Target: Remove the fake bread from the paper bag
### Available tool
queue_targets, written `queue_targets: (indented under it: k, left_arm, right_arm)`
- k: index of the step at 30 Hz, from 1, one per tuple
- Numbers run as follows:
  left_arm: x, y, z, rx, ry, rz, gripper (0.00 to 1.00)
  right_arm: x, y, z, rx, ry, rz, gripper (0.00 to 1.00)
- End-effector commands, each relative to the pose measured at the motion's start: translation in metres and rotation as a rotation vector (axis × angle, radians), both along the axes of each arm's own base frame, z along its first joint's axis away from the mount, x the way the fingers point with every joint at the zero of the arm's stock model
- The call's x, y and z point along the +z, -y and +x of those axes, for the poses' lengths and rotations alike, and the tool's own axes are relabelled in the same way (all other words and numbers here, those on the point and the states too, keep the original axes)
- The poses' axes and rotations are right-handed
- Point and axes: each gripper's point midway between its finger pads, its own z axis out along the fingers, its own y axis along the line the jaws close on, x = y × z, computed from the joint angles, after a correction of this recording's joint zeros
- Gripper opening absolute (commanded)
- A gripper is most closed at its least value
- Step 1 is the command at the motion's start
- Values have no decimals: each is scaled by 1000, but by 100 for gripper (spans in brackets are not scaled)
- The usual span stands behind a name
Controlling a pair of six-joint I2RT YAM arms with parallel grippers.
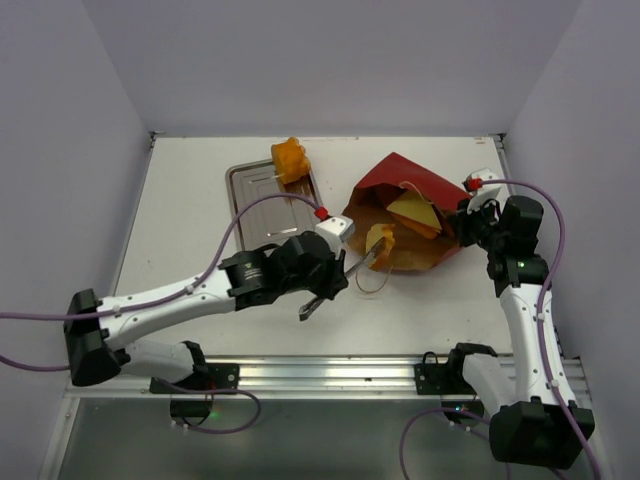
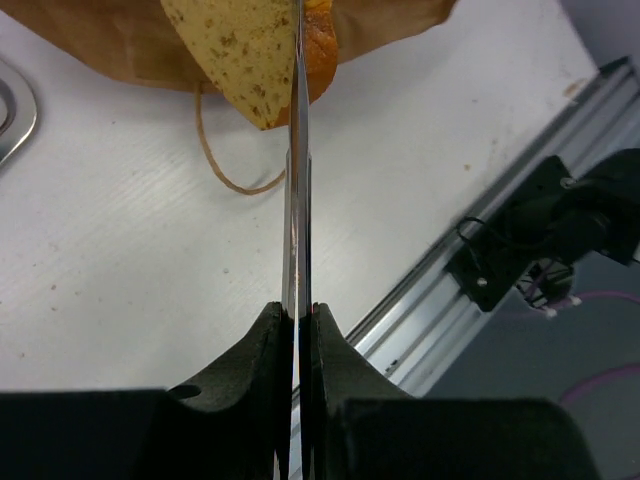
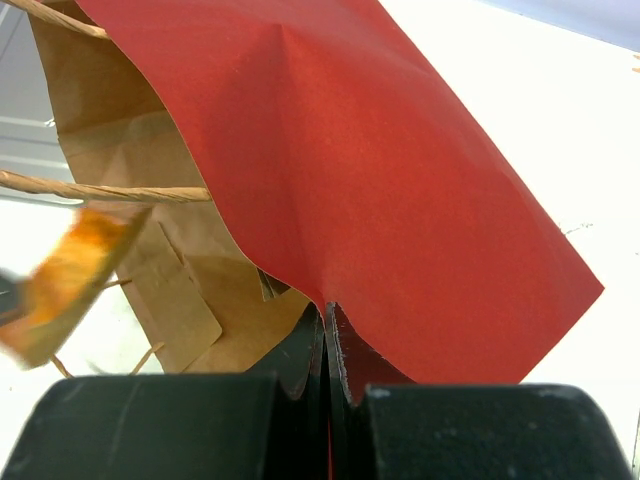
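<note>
**Top view.** The left gripper (image 1: pixel 343 282) is clamped on metal tongs that hold a slice (image 1: pixel 379 241) of bread. The slice is held at the tips of the tongs, right at the mouth of the bag (image 1: pixel 395 172). The bag lies on its side on the table (image 1: pixel 190 220), red outside uppermost, with its mouth turned towards the left gripper. A pale wedge (image 1: pixel 411 211) lies inside the bag, just beyond the slice as seen from that gripper. The right gripper (image 1: pixel 463 228) is at the opposite side of the bag, touching its edge. A tray (image 1: pixel 250 195) lies ahead and to the left of the left gripper. An orange bun (image 1: pixel 290 158) sits at the tray's far end, well apart from both grippers.

**Left wrist view.** The two thin arms of the tongs are pressed together, with the speckled slice nipped edge-on between their tips. Brown bag paper shows behind the slice. A loop handle (image 2: pixel 215 165) lies on the table just left of the tongs.

**Right wrist view.** The jaws are closed on the bag's red wall, which rises straight ahead of them. The kraft lining shows to the left of the grip. The slice appears blurred at the lower left.
</note>
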Motion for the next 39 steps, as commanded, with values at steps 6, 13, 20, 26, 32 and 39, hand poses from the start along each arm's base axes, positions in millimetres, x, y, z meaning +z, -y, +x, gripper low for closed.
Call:
queue_targets:
  k: [6, 13, 20, 26, 32, 39]
  left_arm:
    - [75, -55, -44, -133, 117, -203, 0]
    - [98, -119, -39, 8, 198, -119, 0]
    - [79, -139, 9, 238, 247, 123, 0]
    - [42, -150, 88, 383, 219, 239, 0]
    - [9, -134, 134, 367, 208, 269, 0]
    - [-36, -126, 160, 332, 159, 357, 0]
  right_arm:
    - [9, 5, 3, -23, 39, 2, 0]
    - [10, 6, 4, -25, 41, 1, 0]
    - [10, 5, 5, -22, 39, 5, 0]
    - [11, 3, 3, -14, 43, 10, 0]
    - [10, 2, 4, -10, 41, 16, 0]
    - [8, 3, 3, -11, 40, 14, 0]
